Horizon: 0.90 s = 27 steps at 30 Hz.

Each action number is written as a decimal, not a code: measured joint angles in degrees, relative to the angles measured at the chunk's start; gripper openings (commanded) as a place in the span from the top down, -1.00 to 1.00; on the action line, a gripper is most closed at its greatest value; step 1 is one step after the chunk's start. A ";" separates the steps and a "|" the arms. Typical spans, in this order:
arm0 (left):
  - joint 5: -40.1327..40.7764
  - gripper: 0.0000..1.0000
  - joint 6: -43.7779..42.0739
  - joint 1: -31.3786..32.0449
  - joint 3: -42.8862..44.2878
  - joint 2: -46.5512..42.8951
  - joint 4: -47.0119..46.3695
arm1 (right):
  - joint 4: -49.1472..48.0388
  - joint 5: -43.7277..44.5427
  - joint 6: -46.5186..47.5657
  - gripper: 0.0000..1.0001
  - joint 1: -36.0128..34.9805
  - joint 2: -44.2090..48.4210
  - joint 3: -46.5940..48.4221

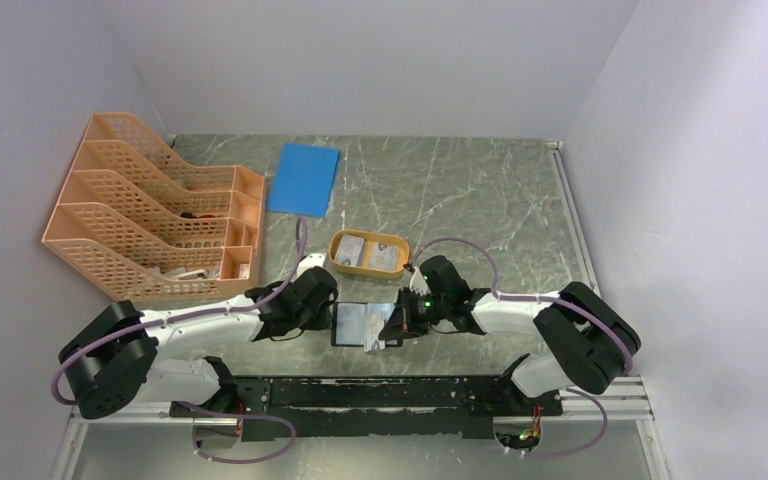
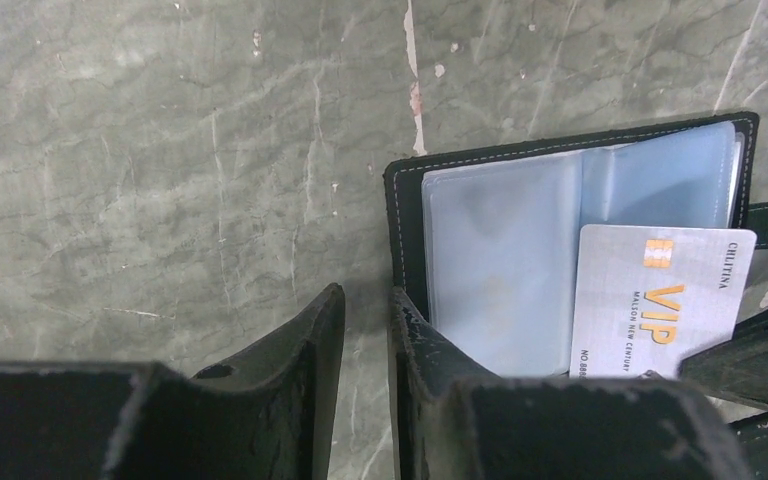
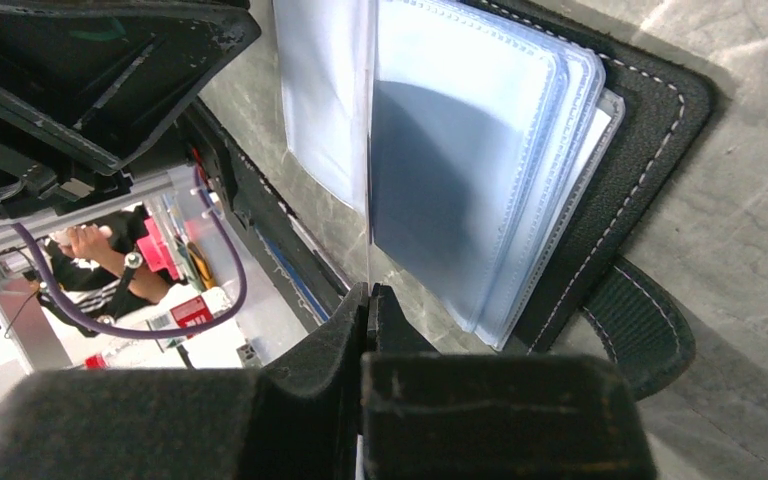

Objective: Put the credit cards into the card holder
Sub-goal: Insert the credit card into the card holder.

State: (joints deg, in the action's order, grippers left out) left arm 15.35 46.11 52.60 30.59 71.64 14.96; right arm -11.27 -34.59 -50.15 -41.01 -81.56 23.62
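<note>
We see the card holder [image 1: 358, 322] lying open and flat at the near side of the bench [image 1: 460, 200], between the two arms. Its long axis runs left to right across the bench, its fold runs near to far, and its clear pocket pages face up.

The right pincer [image 3: 368, 290] is clamped tight on a silvery credit card [image 2: 660, 300] marked VIP. In the left wrist view the lettering runs down the picture. The card's long axis therefore lies parallel to the holder's fold and crosswise to the open holder's length. The card's chip end points toward the holder's far edge in that view. The card lies over the page on the right pincer's side, and we cannot tell whether any of it sits inside a pocket. In the right wrist view a thin pale edge rises straight from the closed fingertips.

The left pincer [image 2: 366, 295] stands narrow, with bare bench showing in the gap and nothing between its jaws. One of its fingers [image 2: 420, 350] sits at the holder's outer edge, and we cannot tell whether it presses there.

Just beyond the holder an orange oval dish [image 1: 332, 252] holds two more pale credit cards [image 1: 353, 250] side by side.
</note>
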 measured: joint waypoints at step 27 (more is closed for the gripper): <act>-2.49 0.56 -0.26 -0.13 -0.66 2.05 -2.75 | -9.97 -1.66 -5.16 1.00 0.81 -5.60 -0.83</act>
State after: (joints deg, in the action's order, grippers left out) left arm 12.86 45.84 52.47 29.93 73.69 12.21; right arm -21.23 -36.25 -55.31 -40.21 -87.15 22.79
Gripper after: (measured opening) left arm 0.227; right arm 0.010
